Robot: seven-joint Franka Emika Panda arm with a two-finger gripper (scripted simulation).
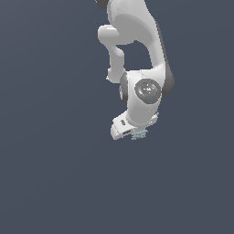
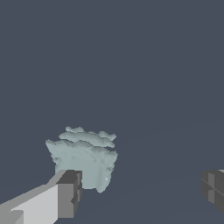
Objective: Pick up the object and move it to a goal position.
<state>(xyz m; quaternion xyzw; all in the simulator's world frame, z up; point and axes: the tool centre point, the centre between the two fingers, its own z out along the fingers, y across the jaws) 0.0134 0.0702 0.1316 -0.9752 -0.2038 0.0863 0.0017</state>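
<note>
Gripper: the white gripper (image 1: 135, 132) hangs off the end of the arm, low in the middle of the exterior view. In the wrist view the gripper (image 2: 142, 192) has its jaws spread wide, lots of bare floor between the two pads.

Fingers: one finger (image 2: 65, 199) with a grey pad sits right against the near edge of the object. The other one (image 2: 213, 188) is way off on the opposite side, well apart from it, only partly in the shot.

Grip: nothing is held. The jaws are wide and only one pad is up next to the object. Can't tell from the pictures if that pad actually touches it or is just beside it.

Object: small pale teal-grey lumpy thing (image 2: 85, 159), ragged ridged top, kinda like a chunk of rough rock. In the exterior view the object (image 1: 139, 134) barely peeks out just under the gripper, towards the exterior view's right of the white hand, mostly hidden by it.

Arm: the white Panda arm (image 1: 137, 41) comes down from the top of the exterior view, with a round grey joint cap (image 1: 148, 90) facing the camera just above the hand.

Floor: plain dark slate-blue surface (image 1: 50, 173) everywhere, same in both views.
</note>
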